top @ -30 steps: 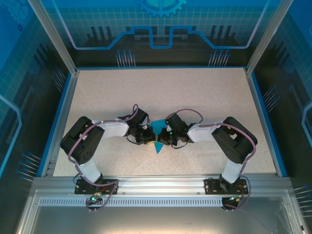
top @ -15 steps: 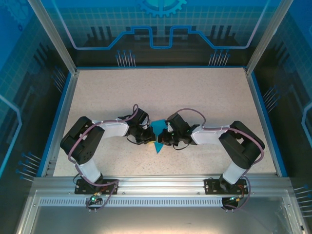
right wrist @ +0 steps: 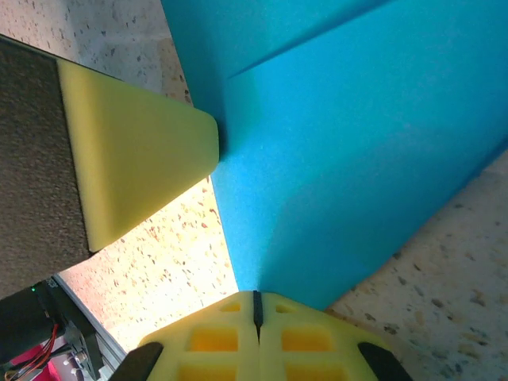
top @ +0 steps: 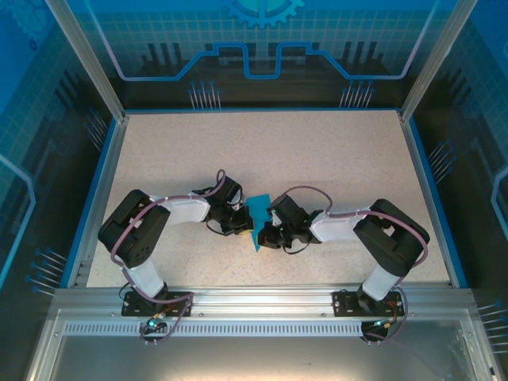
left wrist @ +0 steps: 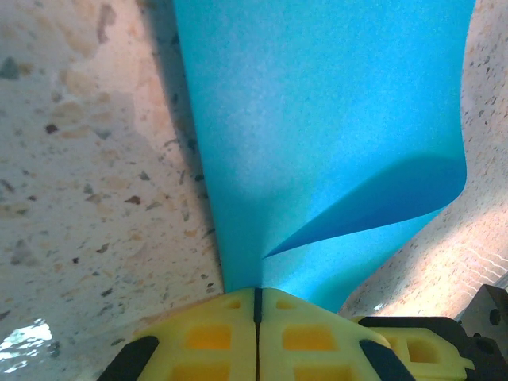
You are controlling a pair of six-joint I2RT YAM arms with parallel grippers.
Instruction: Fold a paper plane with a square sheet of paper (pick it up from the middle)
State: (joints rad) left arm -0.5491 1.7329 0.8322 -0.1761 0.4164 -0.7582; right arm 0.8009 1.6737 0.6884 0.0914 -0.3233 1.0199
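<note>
From above, the paper plane (top: pixel 256 224) lies on the speckled desk (top: pixel 333 159), a little nearer the arm bases than the middle. Its long axis runs far to near, with the broad end away from the bases and the sharp tip toward them. The left end effector (top: pixel 240 226) meets it from the left and the right end effector (top: pixel 268 232) from the right, each at a long edge, though whether they grip it is hard to read from here. The left wrist view settles it for that arm: its yellow fingers (left wrist: pixel 206 333) are pressed together, with the paper plane (left wrist: pixel 317 111) lying under their tips. A loose flap (left wrist: pixel 381 194) curls up from the layer beneath on the right, which the overhead view does not resolve. The right wrist view shows its own yellow fingers (right wrist: pixel 309 333) likewise closed, pressing on top of the paper, a straight crease (right wrist: pixel 302 44) crossing the blue surface, and the other arm's pad (right wrist: pixel 135 155) touching the opposite edge.
</note>
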